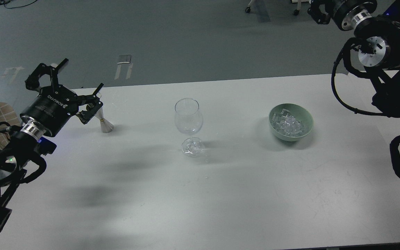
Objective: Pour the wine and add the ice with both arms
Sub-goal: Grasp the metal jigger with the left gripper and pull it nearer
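At the right-centre of the tabletop (200, 208), the ice (289, 125) lies heaped in a green bowl (306, 116), with the empty wine glass (188, 119) standing well apart to its left. The bowl lies down and leftward from the right claw (316, 12), raised at the top edge, its fingers too dark to tell. The left claw (76, 81) hangs spread wide over a small metal cone (104, 123), farther off.

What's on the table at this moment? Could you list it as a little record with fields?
table: white table
centre: clear stemmed glass, upright, looks empty
right of glass: green bowl holding the ice
left of glass: small silver cone-shaped cup
left tool: open, above the table's left end, just beside the silver cup
right tool: at the top edge, fingers not clear
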`<state>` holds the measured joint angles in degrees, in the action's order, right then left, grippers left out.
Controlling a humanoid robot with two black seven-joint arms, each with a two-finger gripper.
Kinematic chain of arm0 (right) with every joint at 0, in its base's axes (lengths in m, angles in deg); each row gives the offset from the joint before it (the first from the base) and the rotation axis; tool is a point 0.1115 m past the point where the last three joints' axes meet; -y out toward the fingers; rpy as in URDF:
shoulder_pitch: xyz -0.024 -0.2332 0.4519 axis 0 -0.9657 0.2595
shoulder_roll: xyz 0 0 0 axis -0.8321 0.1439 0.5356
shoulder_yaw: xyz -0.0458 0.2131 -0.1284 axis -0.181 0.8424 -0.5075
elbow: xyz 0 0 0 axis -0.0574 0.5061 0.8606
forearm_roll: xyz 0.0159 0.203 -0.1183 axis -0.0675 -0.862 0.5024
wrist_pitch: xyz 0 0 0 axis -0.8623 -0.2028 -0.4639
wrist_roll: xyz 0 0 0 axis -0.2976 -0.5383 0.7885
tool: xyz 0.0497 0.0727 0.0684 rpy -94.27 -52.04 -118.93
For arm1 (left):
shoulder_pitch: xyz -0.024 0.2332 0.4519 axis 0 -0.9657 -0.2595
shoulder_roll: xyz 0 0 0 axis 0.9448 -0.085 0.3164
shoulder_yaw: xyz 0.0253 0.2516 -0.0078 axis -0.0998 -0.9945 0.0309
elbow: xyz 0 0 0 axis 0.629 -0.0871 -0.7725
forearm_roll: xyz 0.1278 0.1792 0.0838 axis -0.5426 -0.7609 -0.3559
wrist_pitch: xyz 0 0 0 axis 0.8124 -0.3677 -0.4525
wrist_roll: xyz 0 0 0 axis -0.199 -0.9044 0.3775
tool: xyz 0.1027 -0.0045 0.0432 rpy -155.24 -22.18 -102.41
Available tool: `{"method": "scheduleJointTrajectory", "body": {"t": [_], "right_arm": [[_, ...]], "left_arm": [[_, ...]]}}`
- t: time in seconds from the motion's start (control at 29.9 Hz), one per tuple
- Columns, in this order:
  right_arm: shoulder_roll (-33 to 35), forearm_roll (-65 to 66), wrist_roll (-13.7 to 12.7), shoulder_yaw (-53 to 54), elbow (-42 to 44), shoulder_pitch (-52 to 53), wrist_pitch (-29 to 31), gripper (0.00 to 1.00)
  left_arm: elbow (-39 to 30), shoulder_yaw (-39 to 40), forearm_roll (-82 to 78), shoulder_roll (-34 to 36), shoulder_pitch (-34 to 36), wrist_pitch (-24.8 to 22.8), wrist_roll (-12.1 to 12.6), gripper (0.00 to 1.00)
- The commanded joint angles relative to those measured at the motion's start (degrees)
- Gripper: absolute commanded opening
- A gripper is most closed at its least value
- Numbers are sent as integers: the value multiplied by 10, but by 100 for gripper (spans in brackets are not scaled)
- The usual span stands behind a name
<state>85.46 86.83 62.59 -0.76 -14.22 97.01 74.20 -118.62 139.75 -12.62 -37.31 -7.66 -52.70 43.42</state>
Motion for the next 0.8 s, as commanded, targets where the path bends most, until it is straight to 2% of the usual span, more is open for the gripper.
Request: {"method": "scheduleJointTrajectory", "body": {"t": [0.0, 0.2, 0.37, 0.47, 0.63, 0.77], "right_arm": [[0, 0, 0, 0, 0, -1, 0, 100], [0, 0, -2, 0, -3, -1, 0, 100], [0, 0, -2, 0, -3, 0, 0, 100], [0, 0, -2, 0, -3, -1, -1, 100], [-2, 0, -2, 0, -5, 0, -11, 100], [-4, 0, -2, 0, -5, -1, -18, 100]], "left_arm": [[-13, 15, 9, -21, -46, 1, 5, 97], [-10, 38, 20, -53, -90, 17, 5, 96], [10, 41, 26, -71, -95, 36, 6, 94], [26, 41, 24, -88, -95, 66, 5, 77], [45, 42, 21, -107, -93, 102, 6, 72], [58, 43, 18, -120, -90, 126, -1, 57]]}}
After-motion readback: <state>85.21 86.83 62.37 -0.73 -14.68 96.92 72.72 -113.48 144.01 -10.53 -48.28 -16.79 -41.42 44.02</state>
